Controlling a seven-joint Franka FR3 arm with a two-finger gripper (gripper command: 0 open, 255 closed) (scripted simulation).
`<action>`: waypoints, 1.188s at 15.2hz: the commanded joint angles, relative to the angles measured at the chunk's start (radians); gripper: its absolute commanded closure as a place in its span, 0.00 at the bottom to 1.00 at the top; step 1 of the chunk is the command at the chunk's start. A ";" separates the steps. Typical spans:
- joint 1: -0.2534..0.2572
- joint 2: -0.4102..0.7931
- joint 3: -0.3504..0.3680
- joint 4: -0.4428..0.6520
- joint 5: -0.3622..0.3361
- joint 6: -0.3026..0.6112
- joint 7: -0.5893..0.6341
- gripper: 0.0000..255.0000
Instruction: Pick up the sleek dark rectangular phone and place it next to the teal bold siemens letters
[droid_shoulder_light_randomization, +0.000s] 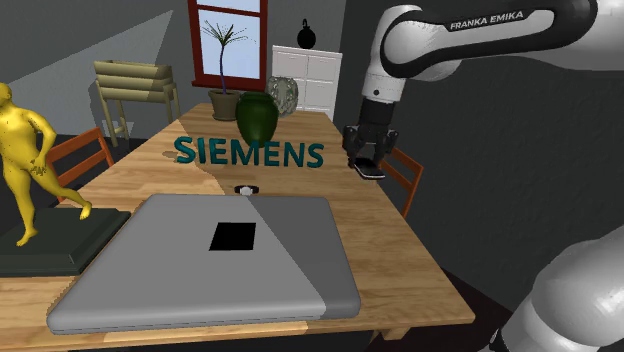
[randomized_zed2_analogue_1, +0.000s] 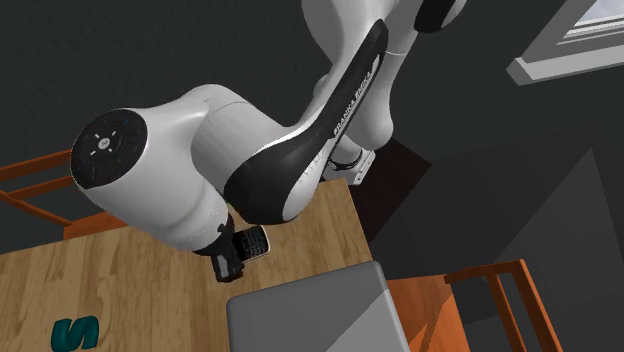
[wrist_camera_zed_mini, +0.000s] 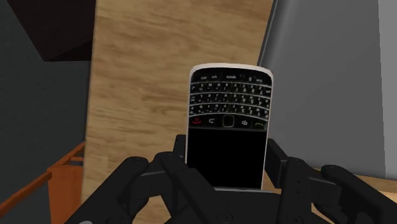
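The phone (wrist_camera_zed_mini: 229, 121), black with a silver rim, a keypad and a dark screen, is clasped between the two black fingers of my gripper (wrist_camera_zed_mini: 229, 154), which is shut on it. In the shoulder view the gripper (droid_shoulder_light_randomization: 366, 160) hangs above the wooden table's (droid_shoulder_light_randomization: 400, 250) right edge with the phone (droid_shoulder_light_randomization: 370, 171) in it, held clear of the surface. The teal SIEMENS letters (droid_shoulder_light_randomization: 248, 152) stand upright on the table, to the shoulder view's left of the gripper. In the second exterior view the phone (randomized_zed2_analogue_1: 251, 241) shows under the arm, and a piece of the teal letters (randomized_zed2_analogue_1: 76, 332) at lower left.
A large grey flat slab (droid_shoulder_light_randomization: 210, 262) with a black square covers the table's near half. A small dark object (droid_shoulder_light_randomization: 246, 188) lies in front of the letters. Behind them are a green vase (droid_shoulder_light_randomization: 257, 115) and a potted plant (droid_shoulder_light_randomization: 222, 60). A yellow figurine (droid_shoulder_light_randomization: 25, 150) stands at left. An orange chair (droid_shoulder_light_randomization: 405, 172) is beside the gripper.
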 joint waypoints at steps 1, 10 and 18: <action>-0.004 0.087 0.015 0.075 -0.016 0.013 0.018 1.00; 0.011 0.474 0.055 0.503 -0.123 -0.036 0.106 1.00; 0.111 0.915 0.049 1.136 -0.243 -0.239 0.161 1.00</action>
